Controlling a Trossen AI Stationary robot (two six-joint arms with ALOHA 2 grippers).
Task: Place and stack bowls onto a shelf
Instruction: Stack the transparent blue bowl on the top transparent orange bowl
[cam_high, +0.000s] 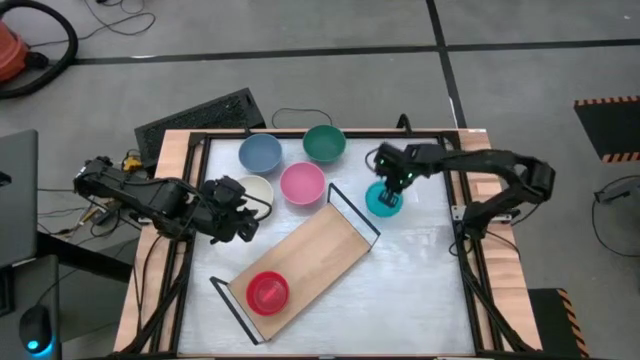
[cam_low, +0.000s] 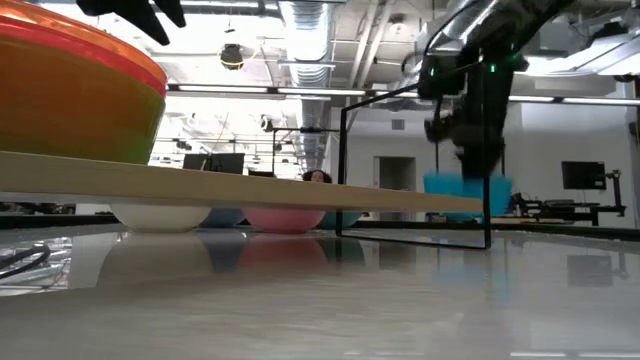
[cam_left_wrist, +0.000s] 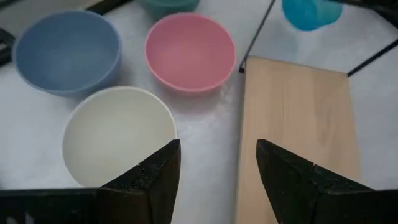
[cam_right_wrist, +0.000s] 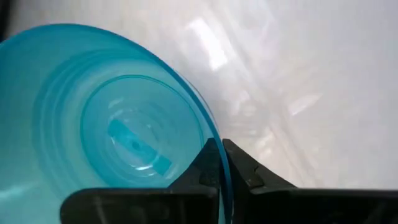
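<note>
Overhead first: my right end effector (cam_high: 389, 192) sat down on the cyan bowl (cam_high: 383, 200), which stood on the white surface (cam_high: 420, 290) just beside the far wire loop of the shelf (cam_high: 300, 262). A red bowl (cam_high: 267, 291) already rested on the board's near end. Blue (cam_high: 260, 152), teal (cam_high: 324, 143), pink (cam_high: 302, 183) and cream (cam_high: 256, 189) bowls waited in a cluster beyond the shelf, and my left end effector (cam_high: 238, 222) hovered by the cream one.

Low camera: the cyan bowl (cam_low: 467, 186) showed behind the black wire frame (cam_low: 415, 165), my right arm reaching down onto it.

Left wrist: fingers (cam_left_wrist: 158, 174) half open, gripping nothing, with the cream bowl (cam_left_wrist: 118, 134) and the board's edge ahead.

Right wrist: fingers (cam_right_wrist: 208, 158) pinched tight on the cyan bowl's rim (cam_right_wrist: 211, 134), one inside, one outside.

So I judged the grasp step just made. Next I needed to lift the bowl clear, carry it over that wire loop without snagging, and set it on the bare board. A thin rim pinch could slip or tilt the bowl.
</note>
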